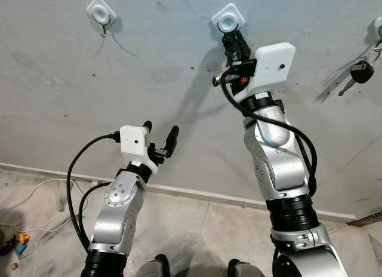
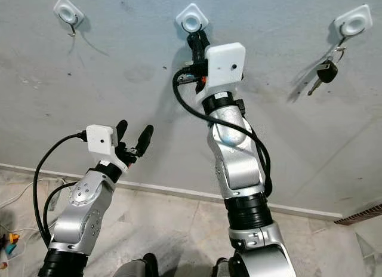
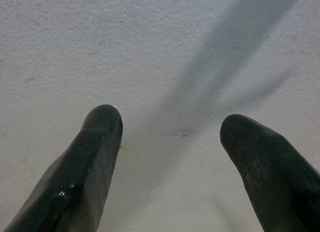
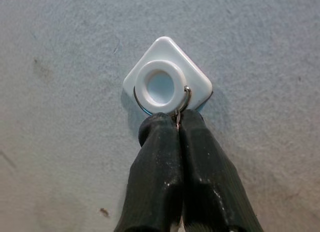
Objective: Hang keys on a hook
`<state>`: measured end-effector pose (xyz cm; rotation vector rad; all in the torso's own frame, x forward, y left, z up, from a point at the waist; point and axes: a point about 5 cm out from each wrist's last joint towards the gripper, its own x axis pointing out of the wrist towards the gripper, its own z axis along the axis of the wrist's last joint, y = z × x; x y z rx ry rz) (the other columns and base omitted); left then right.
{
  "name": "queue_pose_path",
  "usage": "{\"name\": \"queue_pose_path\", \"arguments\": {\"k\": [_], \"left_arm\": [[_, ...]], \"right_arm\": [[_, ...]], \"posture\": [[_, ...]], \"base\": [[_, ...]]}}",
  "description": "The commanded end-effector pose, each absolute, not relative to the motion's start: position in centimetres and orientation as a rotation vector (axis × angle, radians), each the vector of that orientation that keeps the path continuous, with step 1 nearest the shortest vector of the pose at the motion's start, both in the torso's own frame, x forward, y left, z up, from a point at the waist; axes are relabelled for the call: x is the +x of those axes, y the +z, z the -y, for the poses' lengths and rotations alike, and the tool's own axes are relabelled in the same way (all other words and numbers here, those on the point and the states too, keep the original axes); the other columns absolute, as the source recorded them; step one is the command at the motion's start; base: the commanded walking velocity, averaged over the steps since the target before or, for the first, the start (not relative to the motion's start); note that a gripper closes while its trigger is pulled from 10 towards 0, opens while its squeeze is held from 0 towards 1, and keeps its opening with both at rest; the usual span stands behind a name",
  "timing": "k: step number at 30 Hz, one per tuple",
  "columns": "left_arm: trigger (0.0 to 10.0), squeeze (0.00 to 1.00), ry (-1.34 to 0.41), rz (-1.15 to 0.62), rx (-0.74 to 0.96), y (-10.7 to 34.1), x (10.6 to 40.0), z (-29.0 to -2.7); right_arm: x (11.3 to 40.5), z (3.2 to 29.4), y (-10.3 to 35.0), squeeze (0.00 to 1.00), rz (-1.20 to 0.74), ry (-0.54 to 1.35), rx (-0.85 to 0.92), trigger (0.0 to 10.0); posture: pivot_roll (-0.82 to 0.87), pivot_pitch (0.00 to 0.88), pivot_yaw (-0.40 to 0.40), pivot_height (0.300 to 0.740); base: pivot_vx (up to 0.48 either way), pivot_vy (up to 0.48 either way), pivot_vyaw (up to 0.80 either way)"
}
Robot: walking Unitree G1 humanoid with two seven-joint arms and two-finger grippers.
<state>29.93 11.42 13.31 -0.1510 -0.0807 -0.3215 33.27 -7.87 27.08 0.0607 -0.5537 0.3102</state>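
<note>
Black fingers [image 4: 165,177] of the right claw [image 4: 177,123] are pressed together just under the middle hook [image 4: 166,83], a white diamond-shaped plate with a round boss stuck to the grey wall [image 1: 149,80]. Between the fingertips sits the hook's own thin metal wire, which curves up around the lower edge of the hook's boss; the claw is pinching that wire. Whether keys hang below the wire cannot be told, as the fingers cover that part.

From the head camera, the right arm [image 1: 280,163] reaches steeply upward and forward, its silver forearm nearly straight, its white wrist housing [image 1: 273,65] just below the middle hook and the claw touching the hook's underside.

Lower down, the left arm [image 1: 119,211] is raised only part way, bent at the elbow, well apart from the right one. Its left claw [image 1: 160,134] points at bare wall with its two fingers spread wide and nothing between them.

Another white hook [image 1: 101,13] sits on the wall up to the left with only its small wire hanging. A third hook [image 2: 353,20] on the far right carries a black-headed key [image 2: 325,73] on a ring. A pale skirting strip [image 1: 197,193] runs along the foot of the wall above the tiled floor [image 1: 197,235], where a white cable [image 1: 30,196] trails at the left.
</note>
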Motion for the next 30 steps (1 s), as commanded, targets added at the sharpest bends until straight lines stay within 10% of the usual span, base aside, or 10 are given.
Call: {"name": "queue_pose_path", "arguments": {"k": [1, 30], "left_arm": [[10.0, 0.00, -0.315, 0.059, -0.142, 12.9, 29.8, -11.7], [10.0, 0.00, -0.323, 0.051, -0.145, 12.7, 29.8, -11.4]], "right_arm": [[32.9, 8.1, 29.4, 0.00, 0.643, 0.311, 0.052, 10.0], [32.6, 9.4, 31.4, 0.00, 0.727, 0.229, -0.017, 10.0]], "posture": [[-0.02, 0.206, 0.097, 0.740], [-0.02, 0.208, 0.093, 0.740]], "base": [[0.000, 0.000, 0.00], [0.000, 0.000, 0.00]]}}
